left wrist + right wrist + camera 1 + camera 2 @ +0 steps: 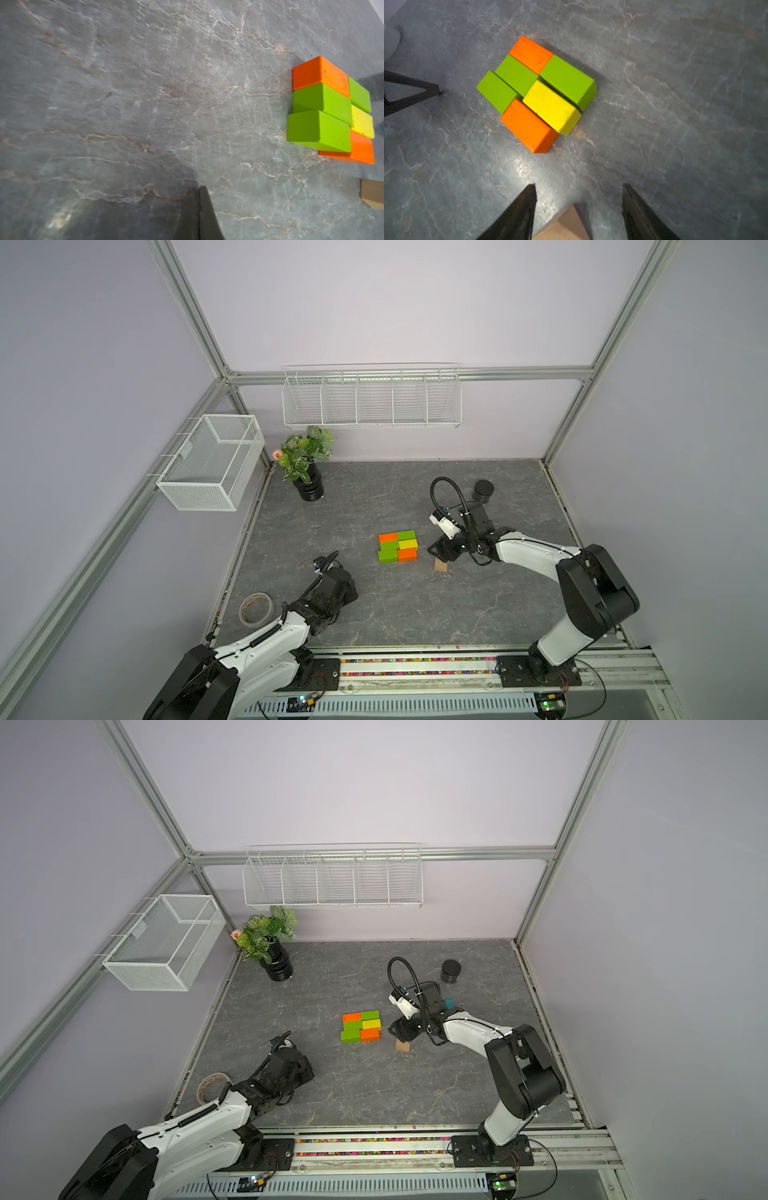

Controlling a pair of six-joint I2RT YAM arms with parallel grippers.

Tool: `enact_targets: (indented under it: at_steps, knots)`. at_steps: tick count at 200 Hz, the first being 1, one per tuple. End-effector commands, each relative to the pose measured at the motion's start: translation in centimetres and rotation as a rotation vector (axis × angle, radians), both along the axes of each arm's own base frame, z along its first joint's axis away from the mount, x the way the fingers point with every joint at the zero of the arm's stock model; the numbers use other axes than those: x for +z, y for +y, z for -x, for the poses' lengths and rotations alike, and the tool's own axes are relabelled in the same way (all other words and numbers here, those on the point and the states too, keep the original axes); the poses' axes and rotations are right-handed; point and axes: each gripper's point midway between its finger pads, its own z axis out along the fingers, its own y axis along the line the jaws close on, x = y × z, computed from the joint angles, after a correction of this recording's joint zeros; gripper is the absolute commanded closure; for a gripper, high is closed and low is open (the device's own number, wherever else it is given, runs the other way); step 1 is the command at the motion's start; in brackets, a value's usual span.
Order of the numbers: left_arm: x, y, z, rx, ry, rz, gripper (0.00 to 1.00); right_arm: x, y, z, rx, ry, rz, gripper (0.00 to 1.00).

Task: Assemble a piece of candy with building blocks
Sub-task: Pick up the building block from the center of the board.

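Right jaws spread wide, straddling one tan triangle [566, 225] that lies on the bench [395, 614]; a gap shows on each side, no contact. Left jaws pressed together, holding nothing, low over the bench, well apart from the brick rectangle [397, 546] on its near-left side. Rectangle: six bricks, two columns of three, touching: three green, two orange, one yellow. The near-left green brick [388, 556] juts out slightly. Tan triangle sits near the rectangle's near-right corner, not touching. One teal block [449, 1003] far-right of the rectangle, mostly hidden behind the right arm. One black jar [483, 491] beyond that.
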Motion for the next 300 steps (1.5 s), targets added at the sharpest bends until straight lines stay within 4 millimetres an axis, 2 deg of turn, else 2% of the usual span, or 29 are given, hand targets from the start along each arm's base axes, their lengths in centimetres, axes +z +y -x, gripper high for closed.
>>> enact_targets:
  at_steps: [1,24,52,92,133,193,263,300]
  knots:
    - [-2.5,1.6,2.1,0.018,0.108,-0.066,1.00,-0.2,0.7,0.1,0.073,-0.022,0.039,0.31]
    - [-2.5,1.6,2.2,0.021,0.111,-0.067,1.00,1.0,1.4,2.1,0.147,0.015,0.003,0.30]
    - [-2.6,1.6,2.2,0.023,0.111,-0.065,1.00,2.5,0.1,3.0,0.123,-0.042,0.020,0.24]
    - [-2.7,1.5,2.0,0.013,0.121,-0.073,1.00,0.6,-0.6,5.1,0.184,0.113,0.120,0.25]
    - [-2.7,1.6,2.1,0.020,0.122,-0.074,1.00,-1.5,-1.1,6.1,0.230,0.205,0.215,0.27]
    - [-2.9,1.6,2.2,0.019,0.123,-0.073,1.00,-3.0,-1.2,5.8,0.235,0.184,0.280,0.28]
    - [-3.1,1.7,2.3,0.021,0.129,-0.076,1.00,-3.5,-1.3,4.9,0.230,0.174,0.321,0.30]
    - [-3.1,1.6,2.2,0.022,0.128,-0.074,1.00,-3.4,-0.6,4.3,0.222,0.165,0.314,0.42]
